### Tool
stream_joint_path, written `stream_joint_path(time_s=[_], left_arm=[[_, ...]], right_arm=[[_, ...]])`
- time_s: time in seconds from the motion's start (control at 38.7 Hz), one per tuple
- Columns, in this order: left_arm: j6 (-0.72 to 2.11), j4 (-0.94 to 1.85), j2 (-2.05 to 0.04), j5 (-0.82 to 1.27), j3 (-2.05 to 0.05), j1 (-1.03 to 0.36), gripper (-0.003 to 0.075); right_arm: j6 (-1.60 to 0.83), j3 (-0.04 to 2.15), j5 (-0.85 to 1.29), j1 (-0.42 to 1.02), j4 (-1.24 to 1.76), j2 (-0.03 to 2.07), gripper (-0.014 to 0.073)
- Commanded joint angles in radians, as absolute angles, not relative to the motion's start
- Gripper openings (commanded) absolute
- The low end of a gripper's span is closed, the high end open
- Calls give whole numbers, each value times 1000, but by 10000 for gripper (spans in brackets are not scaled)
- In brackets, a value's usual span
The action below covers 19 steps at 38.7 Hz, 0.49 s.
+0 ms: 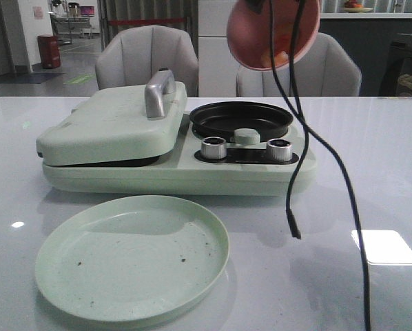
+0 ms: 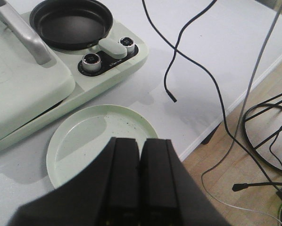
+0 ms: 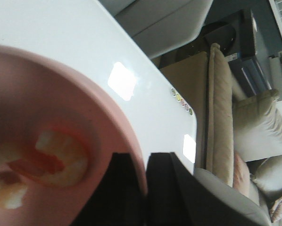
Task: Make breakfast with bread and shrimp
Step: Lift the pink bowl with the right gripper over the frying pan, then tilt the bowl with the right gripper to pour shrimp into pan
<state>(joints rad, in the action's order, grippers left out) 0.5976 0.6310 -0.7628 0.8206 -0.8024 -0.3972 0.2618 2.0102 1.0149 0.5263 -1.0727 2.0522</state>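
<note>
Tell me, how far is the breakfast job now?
Done: the grill lid is closed; no bread shows. In hand: the right gripper clamps the pink bowl, tilted above the black pan, shrimp still inside. Left: the green plate holds only crumbs.

— Left arm status?
— The black, blocky left gripper [image 2: 141, 179] hangs above the table's near edge, its two flat fingers [image 2: 124, 183] pressed together, gripping nothing.
— Right arm?
— The dark right gripper [image 3: 143, 188] is raised high and tilted, its fingers [image 3: 167, 188] clamped on the rim of a pink plastic bowl [image 3: 61, 141].
</note>
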Motion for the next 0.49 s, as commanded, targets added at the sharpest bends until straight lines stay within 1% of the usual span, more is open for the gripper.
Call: stream_joint_path(time_s=[0.0, 0.18, 0.39, 0.47], left_arm=[[599, 670, -757, 764, -830, -404, 99], [599, 670, -757, 764, -830, -404, 99], [599, 670, -757, 764, -830, -404, 99], [599, 670, -757, 764, -830, -404, 99]], right_arm=[[300, 2054, 997, 540, -1255, 1992, 43], [360, 2054, 1021, 571, -1503, 1992, 43], [395, 2054, 995, 606, -1595, 1996, 43], [395, 2054, 1009, 618, -1689, 2012, 43]])
